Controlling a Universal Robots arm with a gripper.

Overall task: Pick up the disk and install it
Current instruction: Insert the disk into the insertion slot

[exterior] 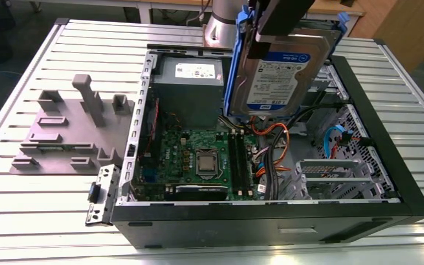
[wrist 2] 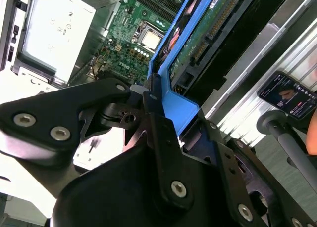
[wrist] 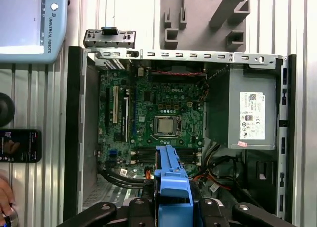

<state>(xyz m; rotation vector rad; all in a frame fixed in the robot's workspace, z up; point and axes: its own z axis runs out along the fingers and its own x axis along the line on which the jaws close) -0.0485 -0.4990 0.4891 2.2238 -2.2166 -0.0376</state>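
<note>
The disk (exterior: 277,72), a silver-grey hard drive with a white-and-blue label and blue side rails, hangs on end above the open computer case (exterior: 388,165). It hovers over the cables beside the motherboard (exterior: 197,160). My gripper (exterior: 267,27) is shut on the drive's blue end tab from above. In the second wrist view the black fingers (wrist 2: 151,96) clamp that blue tab (wrist 2: 181,108), and the drive's green circuit board (wrist 2: 198,34) faces the camera. In the first wrist view the blue tab (wrist: 171,180) sits between the finger bases, over the case interior.
A grey power-supply box (exterior: 190,77) fills the case's far corner. A metal drive cage (exterior: 330,176) sits by the near wall, beside orange and blue cables (exterior: 278,138). A grey fixture block (exterior: 72,127) lies on the slatted table. A phone (wrist: 20,145) and a hand (wrist: 4,202) are beside the case.
</note>
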